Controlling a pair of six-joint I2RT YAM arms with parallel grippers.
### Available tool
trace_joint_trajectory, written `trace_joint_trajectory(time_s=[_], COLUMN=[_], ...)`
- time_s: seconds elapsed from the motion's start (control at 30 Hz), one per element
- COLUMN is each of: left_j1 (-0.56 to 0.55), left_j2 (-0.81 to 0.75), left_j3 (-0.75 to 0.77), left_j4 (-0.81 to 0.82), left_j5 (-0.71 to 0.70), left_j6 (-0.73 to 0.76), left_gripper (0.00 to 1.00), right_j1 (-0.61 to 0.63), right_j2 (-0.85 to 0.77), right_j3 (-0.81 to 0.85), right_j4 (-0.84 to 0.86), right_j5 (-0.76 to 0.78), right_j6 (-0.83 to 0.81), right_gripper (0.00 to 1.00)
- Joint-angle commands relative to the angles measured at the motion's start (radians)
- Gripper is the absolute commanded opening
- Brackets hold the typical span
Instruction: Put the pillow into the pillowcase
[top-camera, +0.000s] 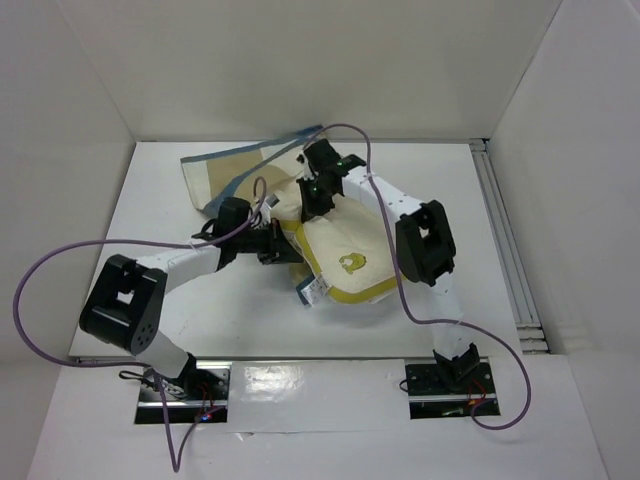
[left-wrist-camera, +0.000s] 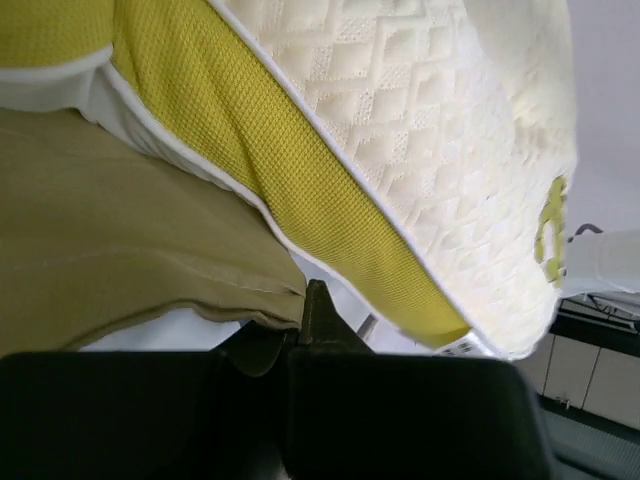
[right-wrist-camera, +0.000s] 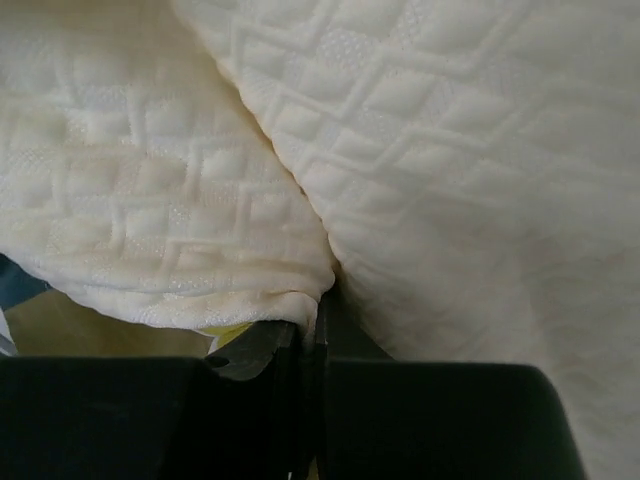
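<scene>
Left wrist: left gripper (left-wrist-camera: 305, 322) clamps the limp pillowcase (left-wrist-camera: 120, 250) hem. Soft pillow (right-wrist-camera: 450, 150) skin is pinched in the right gripper (right-wrist-camera: 318, 328); its piped edge should grip firmer

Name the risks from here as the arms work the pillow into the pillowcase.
1. The left tool seems to pinch only a thin edge of the pillowcase; a pull could slip it free.
2. The right tool grips the pillow by just a small fold, so the plump bulk may tug out.
3. The cable loops over the far end of the work and might snag on cloth or an arm.
</scene>
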Motion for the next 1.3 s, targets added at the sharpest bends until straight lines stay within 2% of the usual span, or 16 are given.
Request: trace_joint_trajectory(time_s=[0.0, 0.03, 0.13, 0.17, 0.23, 0.33, 0.37, 0.53, 0.67, 0.77, 0.8, 0.83, 0.93, 1.03, 1.1, 1.27], left_j1=[-0.011, 0.008, 0.029, 0.029, 0.029, 0.006, -0.006, -0.053, -0.089, -0.078, -0.063, -0.054, -0.002, 0.060, 0.092, 0.157], left_j2=[-0.051, -0.031, -0.022, -0.022, -0.046, -0.098, -0.130, -0.264, -0.406, -0.492, -0.503, -0.503, -0.517, -0.517, -0.493, -0.398], left_j3=[0.113, 0.196, 0.346, 0.420, 0.441, 0.276, 0.136, -0.218, -0.249, -0.134, -0.052, -0.016, 0.105, 0.188, 0.217, 0.266], left_j4=[-0.014, -0.043, -0.055, -0.064, -0.087, -0.034, 0.004, 0.164, -0.067, -0.343, -0.414, -0.477, -0.655, -0.696, -0.707, -0.716], left_j5=[0.209, 0.233, 0.277, 0.287, 0.287, 0.287, 0.287, 0.254, 0.122, -0.045, -0.088, -0.125, -0.206, -0.207, -0.207, -0.213], left_j6=[0.042, 0.043, 0.027, 0.018, 0.018, 0.009, -0.009, -0.131, -0.051, 0.042, 0.088, 0.108, 0.173, 0.222, 0.236, 0.227], left_gripper=[0.00, 0.00, 0.00, 0.00, 0.00, 0.00, 0.00, 0.00, 0.00, 0.02, 0.26, 0.44, 0.91, 0.94, 0.88, 0.75], right_j1=[-0.063, -0.063, -0.063, -0.063, -0.039, 0.009, 0.024, 0.139, 0.175, 0.185, 0.185, 0.185, 0.185, 0.185, 0.175, 0.089], right_j2=[-0.003, 0.007, -0.004, -0.024, -0.107, -0.161, -0.161, -0.138, -0.108, -0.118, -0.136, -0.151, -0.254, -0.352, -0.389, -0.522], right_j3=[0.225, 0.371, 0.546, 0.557, 0.461, 0.211, 0.148, -0.205, -0.244, -0.254, -0.254, -0.254, -0.308, -0.346, -0.356, -0.434], right_j4=[0.067, 0.023, -0.005, 0.011, 0.080, 0.149, 0.163, 0.304, 0.364, 0.384, 0.384, 0.369, 0.346, 0.311, 0.228, 0.115], right_j5=[0.157, 0.197, 0.242, 0.242, 0.242, 0.222, 0.213, 0.168, 0.089, 0.038, 0.038, 0.038, 0.049, 0.074, 0.087, 0.212], right_j6=[0.032, 0.033, 0.033, 0.033, 0.033, 0.033, 0.045, 0.105, 0.134, 0.158, 0.158, 0.158, 0.148, 0.123, 0.103, 0.068], right_gripper=[0.00, 0.00, 0.00, 0.00, 0.00, 0.00, 0.00, 0.00, 0.00, 0.00, 0.04, 0.15, 0.48, 0.76, 0.82, 0.82])
